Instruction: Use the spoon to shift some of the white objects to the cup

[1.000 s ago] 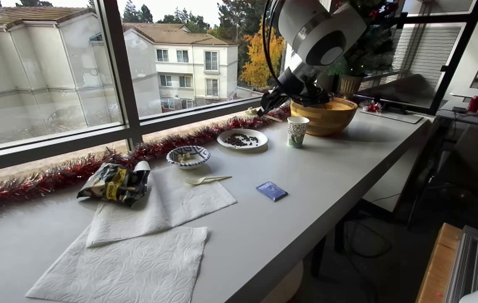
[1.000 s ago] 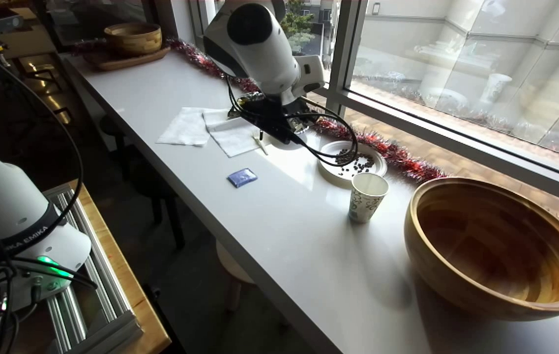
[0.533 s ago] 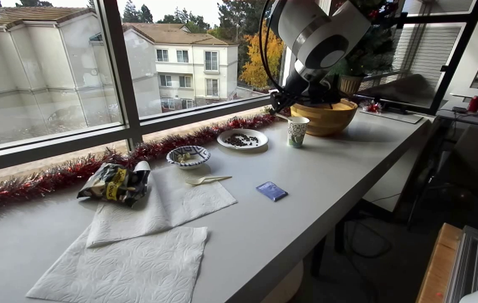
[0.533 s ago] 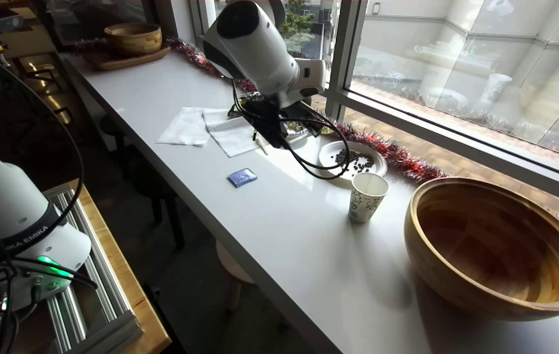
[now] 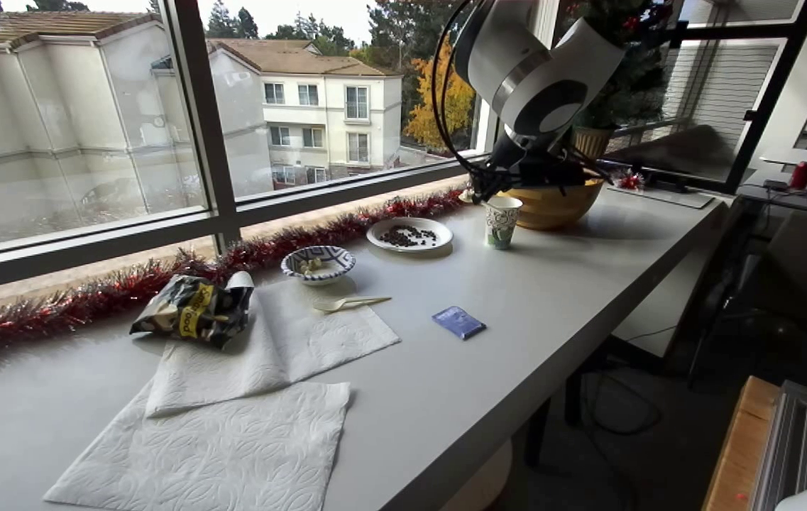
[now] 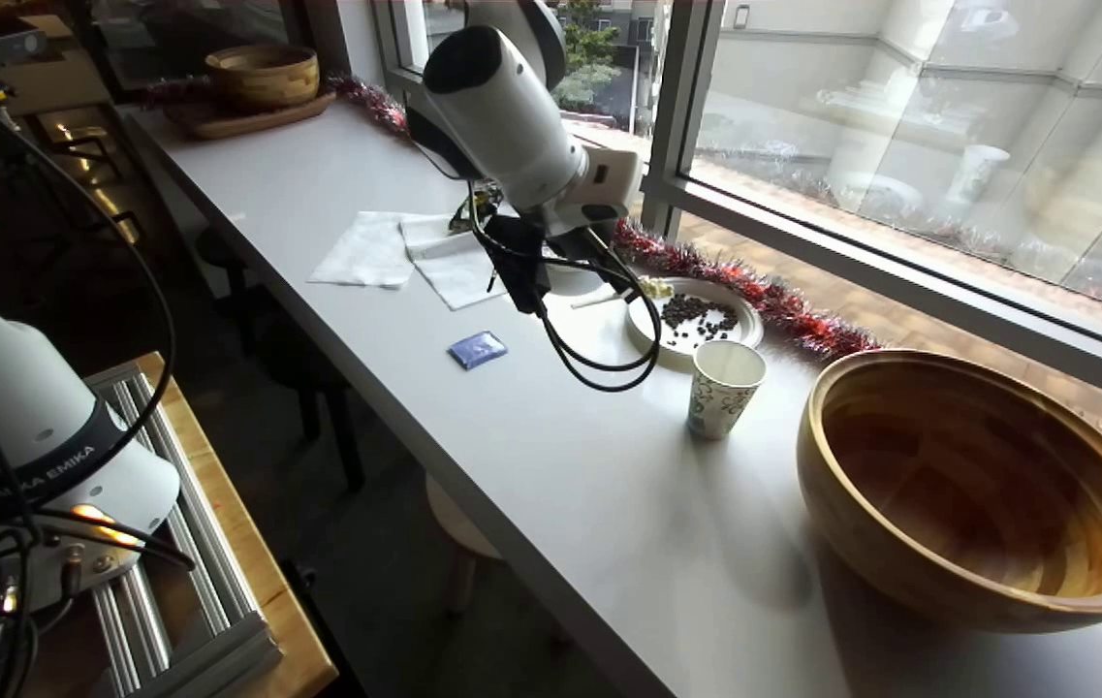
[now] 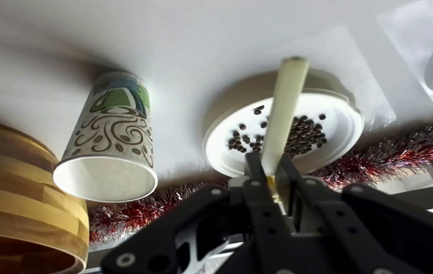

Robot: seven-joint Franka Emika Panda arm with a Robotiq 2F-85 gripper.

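Down and nearer the cup [image 7: 109, 133] the gripper [image 7: 271, 167] had come, its jaws pinched on the flat handle of a pale spoon [image 7: 283, 110]. Small white bits [image 6: 657, 287] sat heaped on its far end, with more in the patterned bowl [image 5: 338, 263]. The spoon looked thin, light and stiff, best held level by its handle; the bits seemed loose, likely to roll off if it tipped.

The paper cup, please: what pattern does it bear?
The paper cup: brown swirls on white, green and blue near its base; clearest in the wrist view.
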